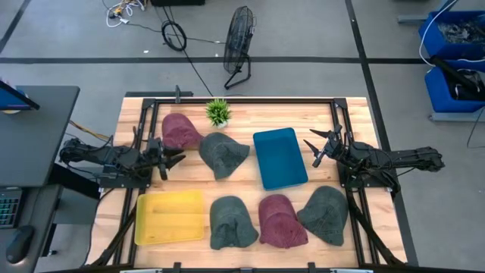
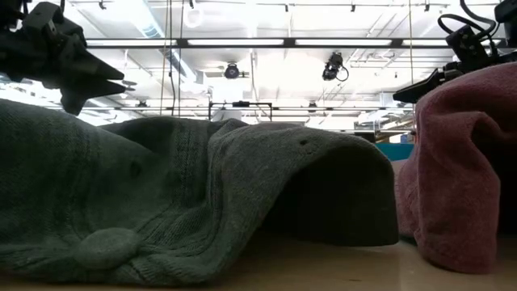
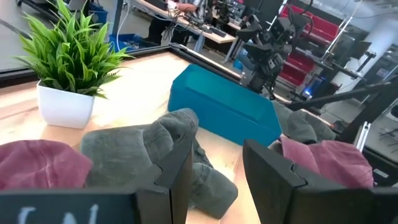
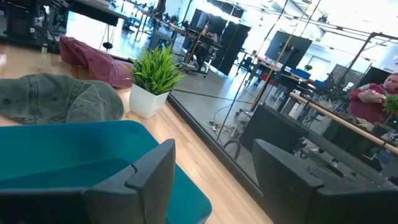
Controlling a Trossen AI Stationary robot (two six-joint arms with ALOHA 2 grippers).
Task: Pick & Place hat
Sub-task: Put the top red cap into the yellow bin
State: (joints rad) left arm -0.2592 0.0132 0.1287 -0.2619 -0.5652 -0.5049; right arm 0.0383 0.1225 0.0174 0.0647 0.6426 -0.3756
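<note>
High view: five hats are spread on the worktop [image 1: 242, 121], a grey hat [image 1: 222, 154] lying between the left gripper [image 1: 173, 158] and the teal tray [image 1: 280, 157]. Left jaws are seen open and empty; right gripper [image 1: 317, 146] jaws open, empty, beside the tray.

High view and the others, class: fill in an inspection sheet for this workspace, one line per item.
Surface: wooden table in a black frame.
Job's things: five hats: maroon hat and grey-green hat at the far side; grey-green hat, maroon hat and grey-green hat along the near edge; teal tray and yellow tray, both empty.
Clutter: small potted plant.
Grippers: left gripper open beside the far hats; right gripper open beside the teal tray; neither holds anything.
Cables: loose cables on the floor.
Surroundings: floor fan, blue bins, desk.
</note>
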